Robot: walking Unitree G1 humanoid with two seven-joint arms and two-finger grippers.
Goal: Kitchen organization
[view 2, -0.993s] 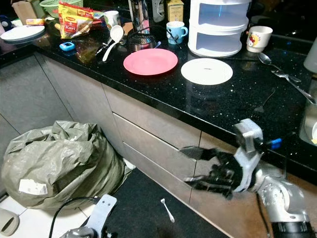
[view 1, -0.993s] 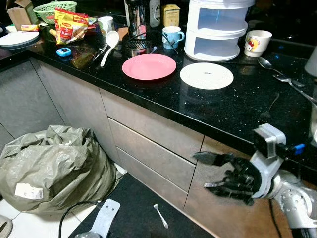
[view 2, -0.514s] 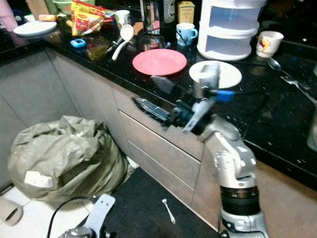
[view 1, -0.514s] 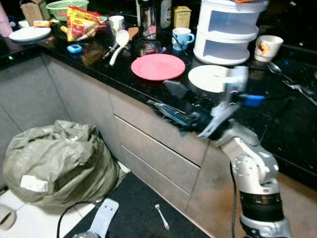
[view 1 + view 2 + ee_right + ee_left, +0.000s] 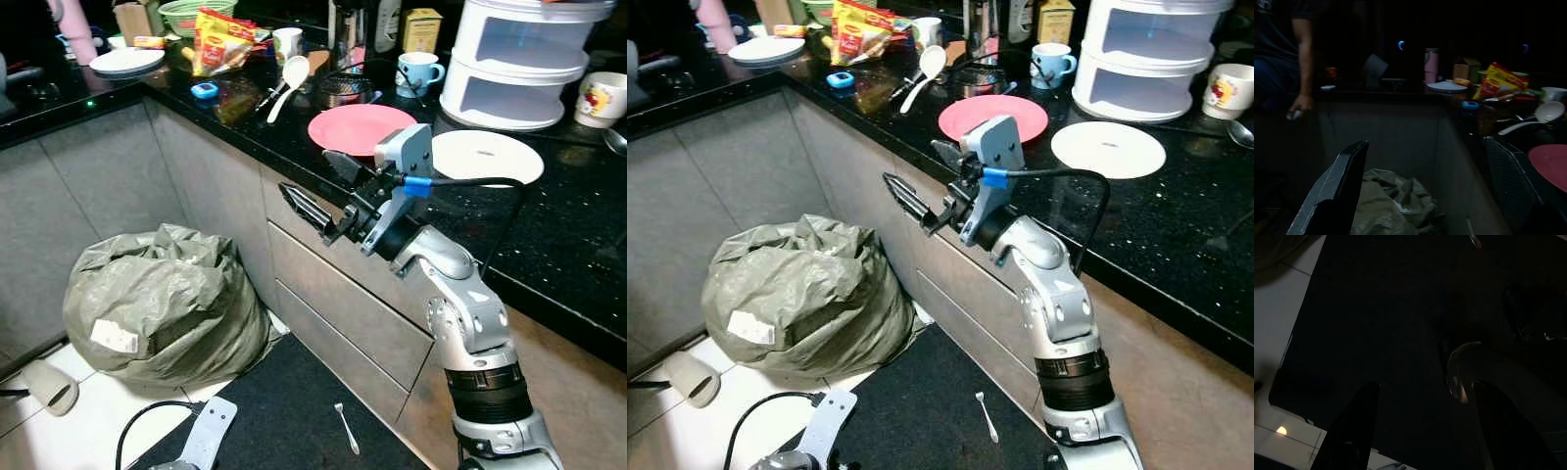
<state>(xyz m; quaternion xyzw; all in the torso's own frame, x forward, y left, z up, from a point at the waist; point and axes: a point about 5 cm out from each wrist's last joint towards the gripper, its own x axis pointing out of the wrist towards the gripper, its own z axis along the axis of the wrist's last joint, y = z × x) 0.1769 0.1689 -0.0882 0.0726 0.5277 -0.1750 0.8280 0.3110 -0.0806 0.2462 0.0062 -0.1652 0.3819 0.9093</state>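
Observation:
My right gripper [image 5: 305,170] is open and holds nothing. It is raised in front of the black counter's edge [image 5: 294,162], pointing left, just short of the pink plate [image 5: 362,127]. A white plate [image 5: 487,157] lies to the right of the pink one, before a white tiered container [image 5: 529,64]. Behind them are a blue mug [image 5: 419,71], a metal bowl [image 5: 343,90] and a white ladle [image 5: 291,78]. In the right wrist view the fingers [image 5: 1337,186] stand wide apart. My left gripper [image 5: 1420,431] hangs open over the dark floor mat.
A full grey-green rubbish bag [image 5: 162,304] sits on the floor by the drawers [image 5: 333,294]. A small fork [image 5: 348,443] lies on the black mat. Snack packets [image 5: 223,44], a green basket [image 5: 196,12] and stacked plates [image 5: 127,61] crowd the far counter. A person's hand [image 5: 1300,105] rests at the far worktop.
My right arm has swung up from below the counter edge to counter height and now reaches left, still open. The head camera has shifted, so the counter things sit further right in the picture.

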